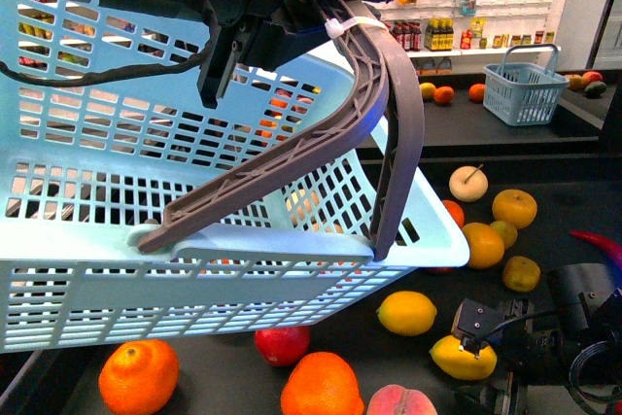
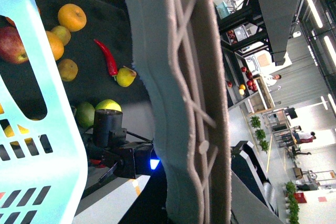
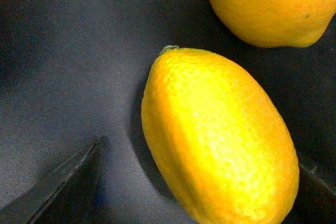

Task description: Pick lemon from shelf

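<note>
The black shelf [image 1: 559,187] carries loose fruit on its dark deck. Above its left side the left arm reaches in from the top, the left gripper [image 1: 282,26] clamped on the grey handle [image 1: 374,94] of a tilted blue basket [image 1: 117,269]. At the front right edge the right arm lies low, the right gripper [image 1: 466,368] parted, 2 fingers [image 3: 58,182] flanking the lemon [image 1: 457,357] lying on the deck.

We count two light-blue baskets [image 1: 243,271], two lemons [image 1: 406,313] and one red chilli [image 1: 598,243] in the front view. Nearest us we count two oranges [image 1: 139,376], one red apple [image 1: 282,344] and one peach [image 1: 401,402]. Farther back, we count one pale stemmed fruit [image 1: 468,183].
</note>
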